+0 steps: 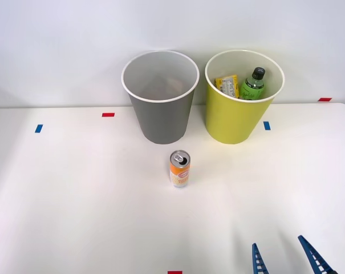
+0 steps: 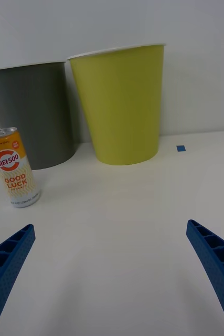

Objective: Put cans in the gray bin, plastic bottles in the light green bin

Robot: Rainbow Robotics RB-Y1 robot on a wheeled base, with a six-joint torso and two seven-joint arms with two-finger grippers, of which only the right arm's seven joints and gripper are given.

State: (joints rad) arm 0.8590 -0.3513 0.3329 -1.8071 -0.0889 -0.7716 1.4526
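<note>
1. Tool: right arm's blue ribbed pair, fingers spread wide apart, nothing between them. It sits low over the bench, on the robot's side of the can and off to the can's right.

2. Can: small, orange and white, silver top with pull tab. Stands upright on the bench, long axis vertical, touching nothing. From the tool it lies forward and to the left; in the wrist view it appears beside one finger, not between the two. My judgement: the tool must shift left to centre on the can before closing on its side.

3. Gray bin: upright, directly behind the can and near it, apart. White rim, pale interior; what lies at its bottom cannot be made out. This is the can's destination.

4. Light green bin: upright, behind the can and to its right, just beside the gray bin. Holds the green bottle with black cap and the yellow packet; the bottle half of the task looks done.
</note>
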